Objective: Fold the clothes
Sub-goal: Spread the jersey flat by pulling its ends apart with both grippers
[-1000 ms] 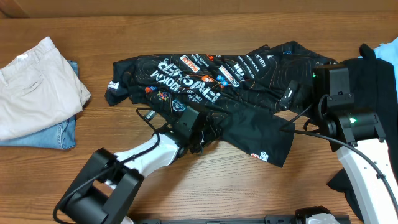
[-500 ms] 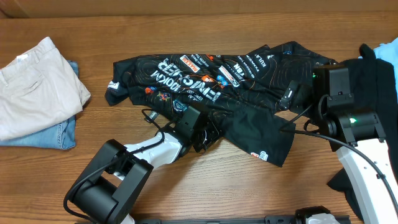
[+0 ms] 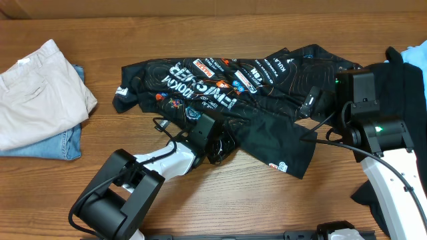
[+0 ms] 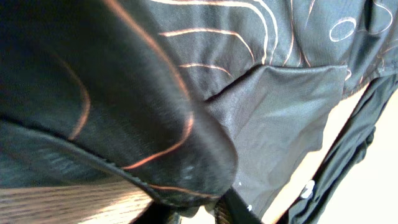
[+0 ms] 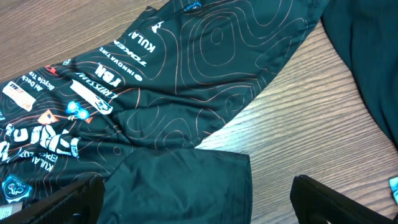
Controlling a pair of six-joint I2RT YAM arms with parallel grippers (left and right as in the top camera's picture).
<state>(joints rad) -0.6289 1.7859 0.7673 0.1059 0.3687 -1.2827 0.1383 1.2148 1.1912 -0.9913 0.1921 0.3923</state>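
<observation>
pinching jersey (image 3: pixel 220 83) hem, left fingers (image 3: pixel 219 147) closed

Crumpled black jersey (image 3: pixel 267 73), orange contour lines

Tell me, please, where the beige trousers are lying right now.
In the overhead view, the beige trousers lie at the left edge of the table, on top of the blue jeans, apart from the black jersey to their right.

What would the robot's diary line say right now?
task: fold clothes | left gripper: pinching sports jersey lower edge | right gripper: open, over sports jersey | sports jersey: rumpled, unfolded
</observation>
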